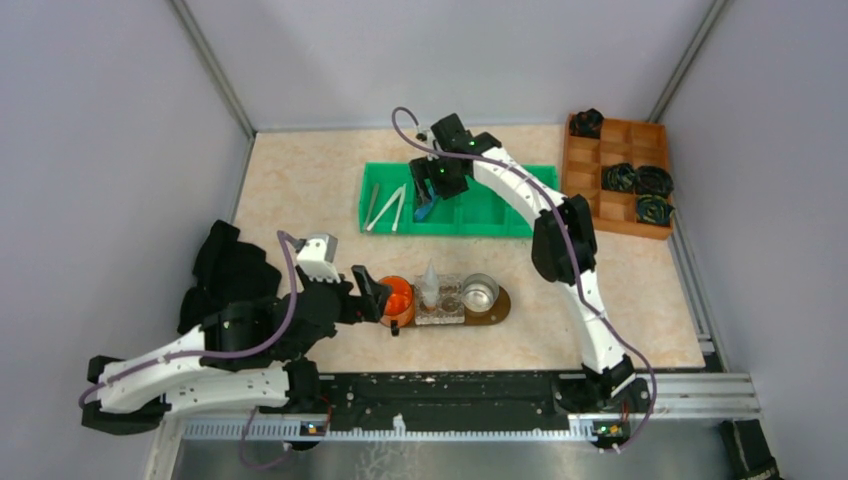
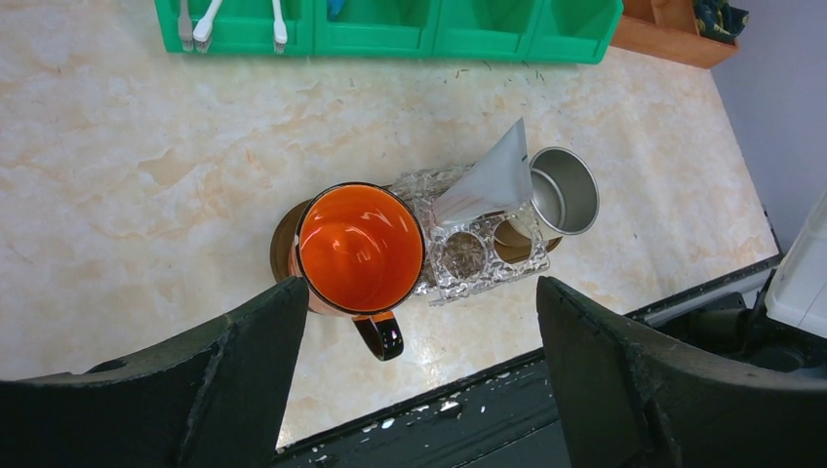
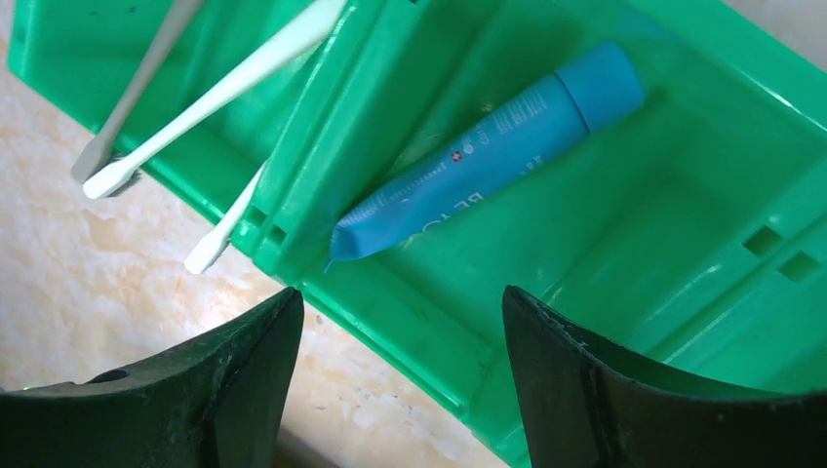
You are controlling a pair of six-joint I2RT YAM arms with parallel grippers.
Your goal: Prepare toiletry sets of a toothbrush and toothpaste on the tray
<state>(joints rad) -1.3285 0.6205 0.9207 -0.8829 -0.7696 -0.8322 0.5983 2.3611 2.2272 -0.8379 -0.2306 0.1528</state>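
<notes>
The dark brown tray lies at the table's middle, its left end showing in the left wrist view. A white squeeze tube stands tilted in a clear glass holder on it, between an orange mug and a metal cup. My left gripper is open and empty, just left of and above the mug. The blue tube lies in the green bin. Three toothbrushes lean in the bin's left compartment. My right gripper hangs open over the blue tube.
An orange-brown compartmented box with black coiled items stands at the back right. A black bundle lies at the left, behind my left arm. A black rail runs along the near edge.
</notes>
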